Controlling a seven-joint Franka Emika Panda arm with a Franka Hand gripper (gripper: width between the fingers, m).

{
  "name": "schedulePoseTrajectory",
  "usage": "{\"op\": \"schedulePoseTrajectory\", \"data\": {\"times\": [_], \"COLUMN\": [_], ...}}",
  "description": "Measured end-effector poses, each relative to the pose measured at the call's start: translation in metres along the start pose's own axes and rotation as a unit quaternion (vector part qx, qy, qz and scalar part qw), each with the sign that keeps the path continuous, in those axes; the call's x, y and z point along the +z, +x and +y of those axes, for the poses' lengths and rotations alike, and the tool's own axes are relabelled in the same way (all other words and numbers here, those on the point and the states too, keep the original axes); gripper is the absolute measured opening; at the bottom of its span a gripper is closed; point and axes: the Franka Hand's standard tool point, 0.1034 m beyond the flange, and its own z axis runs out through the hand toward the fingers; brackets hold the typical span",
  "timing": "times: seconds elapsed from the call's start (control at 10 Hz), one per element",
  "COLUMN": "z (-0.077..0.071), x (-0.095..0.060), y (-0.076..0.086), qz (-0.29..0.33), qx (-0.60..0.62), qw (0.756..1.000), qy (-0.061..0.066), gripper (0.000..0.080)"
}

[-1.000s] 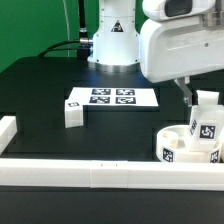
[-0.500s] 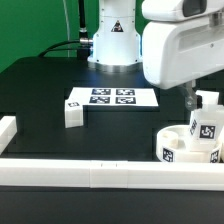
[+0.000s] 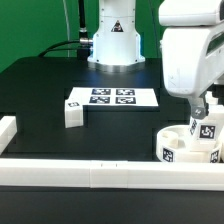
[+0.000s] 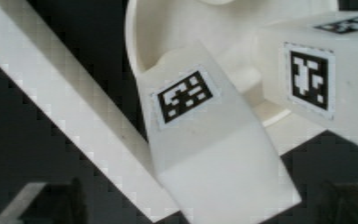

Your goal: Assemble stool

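Observation:
The round white stool seat (image 3: 178, 146) sits at the front of the exterior view's right, against the front rail. Two tagged leg blocks stand in it, one in front (image 3: 206, 129) and one behind (image 3: 208, 102). A third leg block (image 3: 73, 110) lies loose on the black table near the marker board. My gripper (image 3: 198, 110) hangs just above the seat, beside the rear block, jaws wide open. In the wrist view, a tagged leg block (image 4: 190, 98) runs down between my dark fingertips (image 4: 23, 205), with another tagged block (image 4: 311, 70) next to it. The open gripper (image 4: 190, 208) holds nothing.
The marker board (image 3: 112, 97) lies flat at the table's middle back. White border rails run along the front (image 3: 100, 175) and the exterior view's left (image 3: 8, 130). The front rail (image 4: 51, 90) passes close beside the seat. The robot's base (image 3: 113, 40) stands behind.
The arm has turned its gripper and now hangs over the seat and its leg blocks. The jaws stay open. No part has moved.

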Motion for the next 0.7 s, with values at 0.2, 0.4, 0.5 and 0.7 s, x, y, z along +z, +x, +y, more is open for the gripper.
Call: {"op": "schedulePoseTrajectory", "data": {"times": [0.2,0.4,0.5,0.7], "z": [0.002,0.001,0.001,-0.002], "x": [0.006,0.010,0.013,0.019], "y": [-0.006,-0.008,-0.009,-0.009], "qz": [-0.005,-0.009,-0.010,-0.011], "qx": [-0.066,-0.084,-0.082,-0.082], "qw": [0.998,0.996,0.997,0.997], "qy": [0.002,0.004,0.006,0.007], "gripper": [0.0649,0.0649,0.0649,0.0649]}}
